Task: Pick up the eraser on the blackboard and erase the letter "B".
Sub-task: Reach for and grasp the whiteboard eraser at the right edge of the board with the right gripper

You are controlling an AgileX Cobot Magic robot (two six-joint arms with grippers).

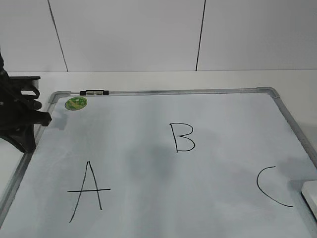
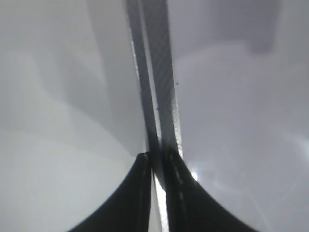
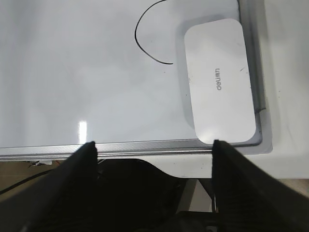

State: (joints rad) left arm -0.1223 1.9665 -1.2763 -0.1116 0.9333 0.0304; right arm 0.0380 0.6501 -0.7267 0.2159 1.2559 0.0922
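- Large pale white blackboard with grey metal frame and rounded corners, flat on a white table; black handwritten "A", the letter "B" and "C" across it.
- White rounded-rectangular plastic eraser with small grey text on top: ahead of the right gripper, nearer its right-hand finger, lying in the board's corner against the frame rail; only a white sliver visible at the exterior view's right edge.
- Right gripper's black fingers spread wide apart, clamped on nothing, hovering off the board's edge; frame rail between fingertips and eraser.
- Curve of the "C" ahead of the gap between those fingers, just left of the eraser, not touching it.
- Left gripper: fingers pressed nearly together, only a thin slit between, nothing gripped; grey frame rail running straight ahead from the tips.
- Letter "B" well apart from both grippers, mid-board, unobstructed.
- Round green sticker and small black-and-silver clip near the left arm, at the far-left corner.
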